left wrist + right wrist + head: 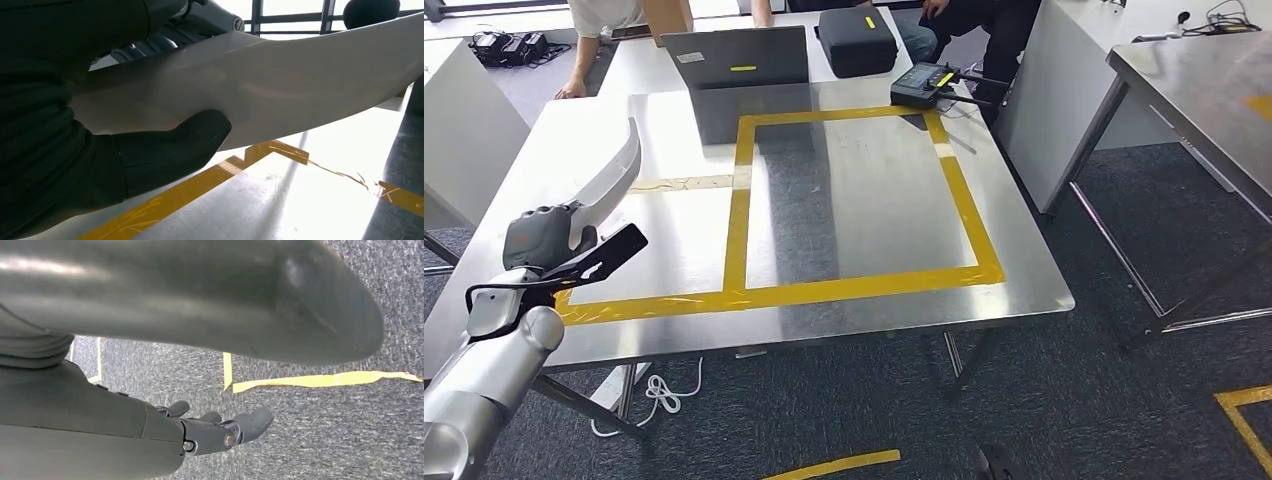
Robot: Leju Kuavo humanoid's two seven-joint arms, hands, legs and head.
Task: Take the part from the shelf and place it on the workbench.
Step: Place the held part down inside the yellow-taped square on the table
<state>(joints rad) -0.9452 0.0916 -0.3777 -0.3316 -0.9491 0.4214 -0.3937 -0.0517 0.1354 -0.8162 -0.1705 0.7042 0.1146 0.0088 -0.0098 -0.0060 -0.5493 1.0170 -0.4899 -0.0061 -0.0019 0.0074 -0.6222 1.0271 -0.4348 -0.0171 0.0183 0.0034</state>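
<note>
So the left hand (544, 240) has a solid hold on the part (614, 175), a long curved light-grey panel that tapers toward its far end. In the left wrist view the thick thumb (175, 147) presses flat against one face of the part (280, 95) while the darker fingers (160, 42) wrap around the opposite face, so the panel is clamped between them, not just resting there. From the head view the part sticks up and away from the hand, tilted, hanging over the left side of the steel surface (864, 190), just outside the yellow tape square (849, 290). Can't tell whether its lower edge touches the metal.

The right hand (220, 432) hangs down over the grey carpet (325, 430) with nothing in it. Its fingers (250, 422) are loosely curled but apart from each other and from the thumb (200, 295).

Beyond the tape square, at the far edge of the surface, there's a laptop (736, 57), a dark case (856, 40) and a controller (924, 85), with people (984, 30) behind them.
</note>
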